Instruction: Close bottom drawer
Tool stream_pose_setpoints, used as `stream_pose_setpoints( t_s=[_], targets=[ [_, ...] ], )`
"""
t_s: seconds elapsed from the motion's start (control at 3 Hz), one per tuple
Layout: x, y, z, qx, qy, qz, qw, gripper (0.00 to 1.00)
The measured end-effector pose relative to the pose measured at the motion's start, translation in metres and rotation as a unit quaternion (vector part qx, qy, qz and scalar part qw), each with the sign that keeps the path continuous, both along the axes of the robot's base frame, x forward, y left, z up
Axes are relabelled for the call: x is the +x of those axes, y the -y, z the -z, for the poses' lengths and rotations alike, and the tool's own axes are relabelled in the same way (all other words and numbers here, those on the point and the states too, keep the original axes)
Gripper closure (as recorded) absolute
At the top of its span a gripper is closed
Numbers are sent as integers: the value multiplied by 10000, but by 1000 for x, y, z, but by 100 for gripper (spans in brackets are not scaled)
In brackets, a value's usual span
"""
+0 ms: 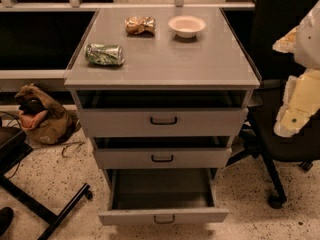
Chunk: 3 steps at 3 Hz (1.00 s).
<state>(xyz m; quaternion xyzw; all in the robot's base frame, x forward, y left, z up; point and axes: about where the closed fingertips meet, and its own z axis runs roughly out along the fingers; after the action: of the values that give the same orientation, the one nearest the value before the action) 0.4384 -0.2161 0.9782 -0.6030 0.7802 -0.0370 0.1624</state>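
Observation:
The bottom drawer (163,216) of the grey cabinet is pulled far out toward me. Its inside (162,189) looks empty, and its small dark loop handle (164,219) sits at the middle of the low front panel. The middle drawer (162,158) and the top drawer (162,120) stand slightly out. My gripper (294,116), on the white and yellowish arm, is at the right edge of the view. It is higher than the top drawer, well to the right of the cabinet and above the bottom drawer, touching nothing.
On the cabinet top (200,64) lie a crushed green can (104,54), a crumpled brown packet (140,25) and a white bowl (187,26). A black office chair (280,149) stands close on the right. A brown bag (42,116) and a black chair base (45,204) are on the left floor.

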Motion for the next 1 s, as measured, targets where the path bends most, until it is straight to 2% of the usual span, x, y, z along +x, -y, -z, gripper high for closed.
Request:
stream_pose_setpoints(
  t_s=[0.33,0.67,1.0],
  targets=[
    [0,0,0,0,0,0,10000,0],
    [-9,5,26,-117,-112,19,9999,0],
    [-32,16,94,-119,-581,97,9982,0]
  ],
)
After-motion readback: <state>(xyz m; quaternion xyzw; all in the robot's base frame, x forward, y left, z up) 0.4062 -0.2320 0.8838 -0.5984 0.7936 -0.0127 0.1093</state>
